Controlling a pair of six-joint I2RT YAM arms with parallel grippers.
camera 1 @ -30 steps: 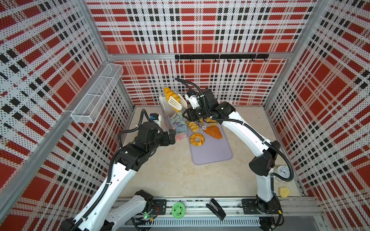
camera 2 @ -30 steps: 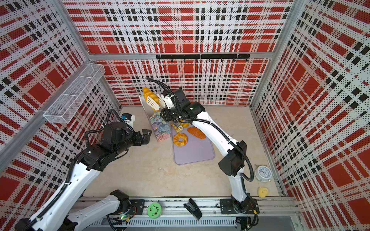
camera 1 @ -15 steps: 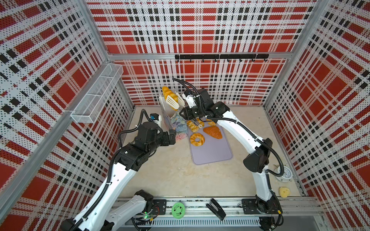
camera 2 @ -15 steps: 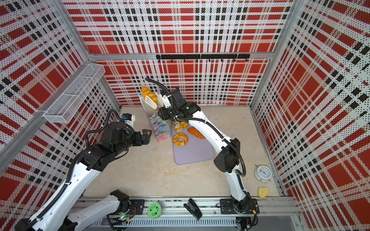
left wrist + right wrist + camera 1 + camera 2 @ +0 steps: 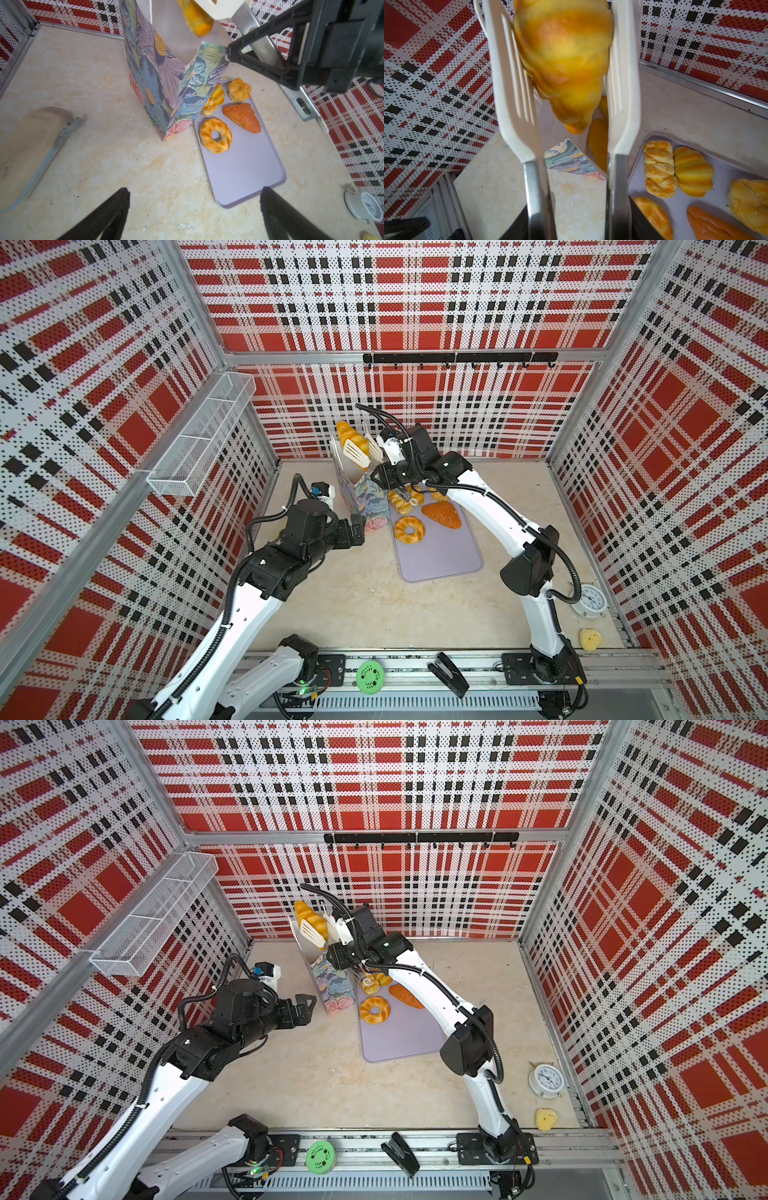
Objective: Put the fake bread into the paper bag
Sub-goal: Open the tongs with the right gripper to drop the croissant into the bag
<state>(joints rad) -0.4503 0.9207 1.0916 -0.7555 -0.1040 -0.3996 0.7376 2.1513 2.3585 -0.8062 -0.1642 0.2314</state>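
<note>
**Plaid-walled cell: croissant over the bag**

On the beige counter (image 5: 353, 605), near its back edge, the paper bag (image 5: 158, 83) stands with its mouth open. The right gripper (image 5: 579, 224) clamps white-tipped tongs (image 5: 512, 104), which pinch a croissant (image 5: 562, 62) above that mouth. The left gripper (image 5: 194, 189) gapes empty nearby. More fake bread (image 5: 215, 135) lies on the lavender tray (image 5: 249, 170) beside the bag.

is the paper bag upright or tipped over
Upright: the paper bag stands on its base on the table, mouth open upward, under the croissant held in the tongs.
</note>
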